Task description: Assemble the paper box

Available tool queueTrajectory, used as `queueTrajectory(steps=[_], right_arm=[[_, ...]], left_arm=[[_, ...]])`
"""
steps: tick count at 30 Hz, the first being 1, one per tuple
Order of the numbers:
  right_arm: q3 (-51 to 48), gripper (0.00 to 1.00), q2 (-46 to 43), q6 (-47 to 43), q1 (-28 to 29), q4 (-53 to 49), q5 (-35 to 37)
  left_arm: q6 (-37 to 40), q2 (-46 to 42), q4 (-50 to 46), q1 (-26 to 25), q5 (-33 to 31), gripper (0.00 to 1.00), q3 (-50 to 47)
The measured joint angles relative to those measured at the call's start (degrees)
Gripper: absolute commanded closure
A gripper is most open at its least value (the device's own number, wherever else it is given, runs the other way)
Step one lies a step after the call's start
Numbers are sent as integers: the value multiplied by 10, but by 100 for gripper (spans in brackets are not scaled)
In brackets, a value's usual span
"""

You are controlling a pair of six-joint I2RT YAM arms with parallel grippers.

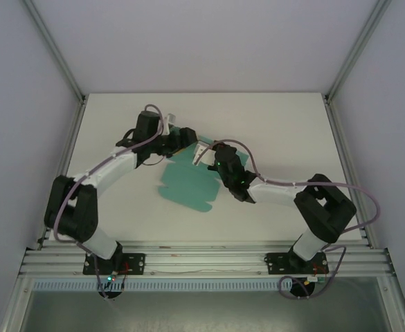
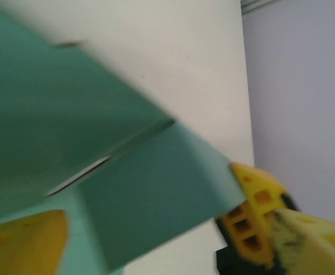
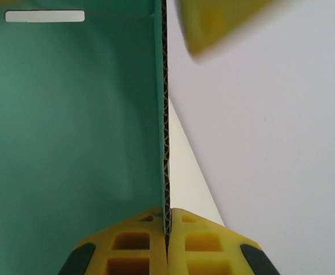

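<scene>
Right claw [image 3: 167, 232] is clamped on the paper box [image 1: 187, 185] edge. Left claw [image 2: 141, 215] stands apart, straddling the box's far flap above the desk [image 1: 278, 124].

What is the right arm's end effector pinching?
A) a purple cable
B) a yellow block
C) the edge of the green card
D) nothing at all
C: in the right wrist view, the right end effector is shut on the thin corrugated edge of the paper box.
</scene>
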Motion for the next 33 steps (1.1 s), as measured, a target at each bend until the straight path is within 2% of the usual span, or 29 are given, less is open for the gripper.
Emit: queueTrajectory(steps=[7,12,22,26,33], right_arm=[[0,100,-52,45,-32,-55,-30],[2,100,-80,77,-46,-98,-60],[22,100,-81,126,-48,-143,-99],[39,100,-79,136,-48,-163,-115],[56,100,-70,143,-48,-179,-131]], left_arm=[[84,-131,-72,88,-110,0,-71],[126,-132,-87,146,-176,0,-96],[196,-54,-15,147,-146,1,-136],[203,-35,26,147,-128,2,-143],[213,10,45,147,-125,3,-134]])
